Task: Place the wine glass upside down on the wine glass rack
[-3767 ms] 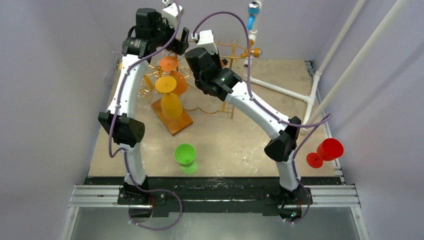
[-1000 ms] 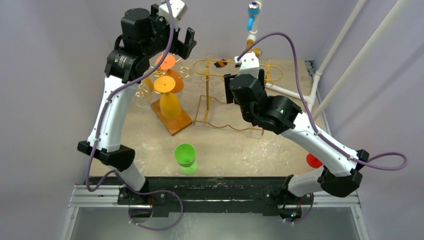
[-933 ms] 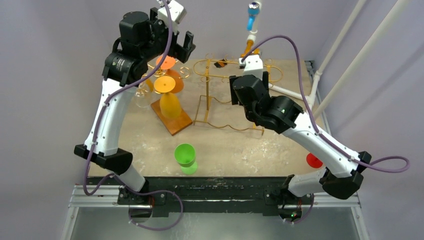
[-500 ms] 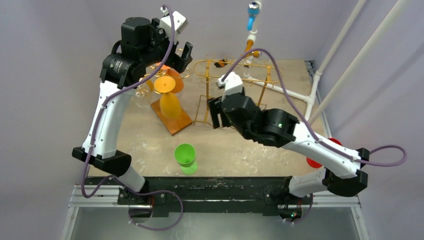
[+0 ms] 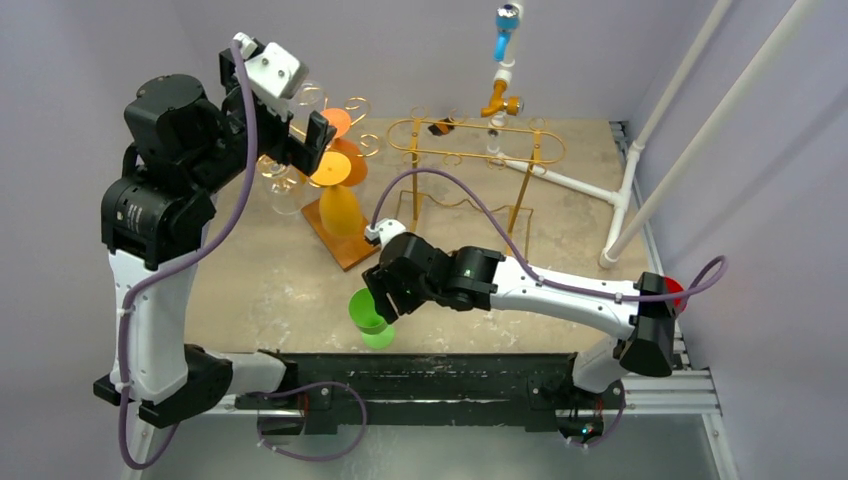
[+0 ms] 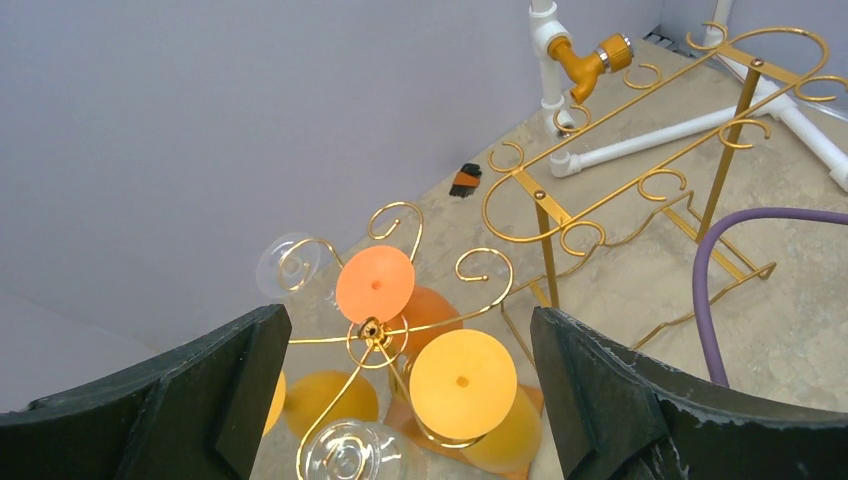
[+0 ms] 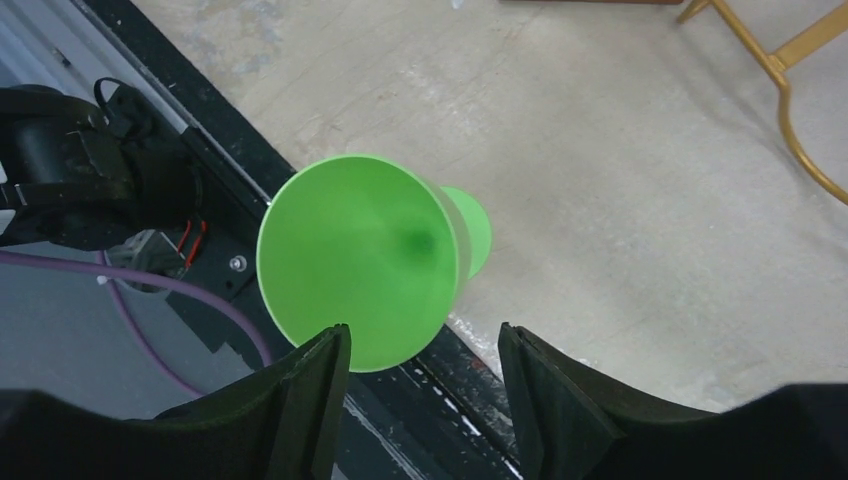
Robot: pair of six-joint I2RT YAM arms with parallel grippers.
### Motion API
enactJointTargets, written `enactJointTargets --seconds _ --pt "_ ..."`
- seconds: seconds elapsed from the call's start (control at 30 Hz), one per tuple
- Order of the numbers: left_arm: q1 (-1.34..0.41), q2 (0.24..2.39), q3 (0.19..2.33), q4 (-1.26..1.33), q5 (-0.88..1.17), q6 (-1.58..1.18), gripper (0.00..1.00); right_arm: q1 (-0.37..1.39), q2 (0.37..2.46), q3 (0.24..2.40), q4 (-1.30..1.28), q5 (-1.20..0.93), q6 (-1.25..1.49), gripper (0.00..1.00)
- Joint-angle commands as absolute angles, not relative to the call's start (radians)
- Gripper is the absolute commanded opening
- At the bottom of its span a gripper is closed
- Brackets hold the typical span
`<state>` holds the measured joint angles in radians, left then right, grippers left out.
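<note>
Hovering over the one green glass (image 7: 360,260), which stood upright near the bench's (image 5: 560,230) front edge, right pincer (image 7: 425,345) was open, left pincer (image 6: 405,320) gaped wide above one of two gold racks (image 6: 372,330), two clear glasses (image 6: 288,265) hung there.

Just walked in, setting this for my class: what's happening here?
The right gripper hangs open over the upright green wine glass near the table's front edge, jaws either side of its rim, nothing gripped yet. The left gripper, open and empty, is raised above the gold rack, where an orange glass and a yellow glass hang upside down.
</note>
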<state>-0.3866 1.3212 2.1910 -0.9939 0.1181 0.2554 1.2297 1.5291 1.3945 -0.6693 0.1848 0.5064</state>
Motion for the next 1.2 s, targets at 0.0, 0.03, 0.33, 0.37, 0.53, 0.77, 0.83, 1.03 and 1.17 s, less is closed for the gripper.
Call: enactJointTargets --seconds 0.0,0.03,0.33,0.37,0.53,0.77,0.83,1.03,1.17 --pt "-0.38 1.312 2.15 -1.035 0.089 0.277 1.0 1.233 1.559 1.382 -0.587 0.116 0.531 0.61" --pt "-0.38 1.307 2.147 -1.035 0.089 0.277 1.0 1.233 1.575 1.383 -0.593 0.116 0.532 0.58" --pt "-0.38 1.263 2.099 -1.037 0.127 0.268 1.0 1.233 1.627 1.36 -0.608 0.126 0.529 0.11" --pt "-0.38 1.257 2.092 -1.034 0.13 0.27 1.0 1.233 1.606 1.363 -0.617 0.14 0.529 0.03" --pt "-0.38 1.261 2.091 -1.042 0.171 0.269 1.0 1.232 1.391 1.402 -0.654 0.262 0.481 0.0" --pt "-0.38 1.27 2.068 -1.037 0.288 0.236 1.0 1.232 1.125 1.541 -0.658 0.476 0.327 0.0" --pt "-0.38 1.27 2.061 -1.036 0.341 0.227 1.0 1.232 1.08 1.56 -0.637 0.538 0.285 0.0" --pt "-0.38 1.283 2.049 -1.08 0.585 0.238 1.0 1.232 1.02 1.575 -0.495 0.611 0.185 0.0" --pt "-0.38 1.302 2.043 -1.144 0.761 0.282 1.0 1.232 1.036 1.6 -0.437 0.628 0.145 0.0"
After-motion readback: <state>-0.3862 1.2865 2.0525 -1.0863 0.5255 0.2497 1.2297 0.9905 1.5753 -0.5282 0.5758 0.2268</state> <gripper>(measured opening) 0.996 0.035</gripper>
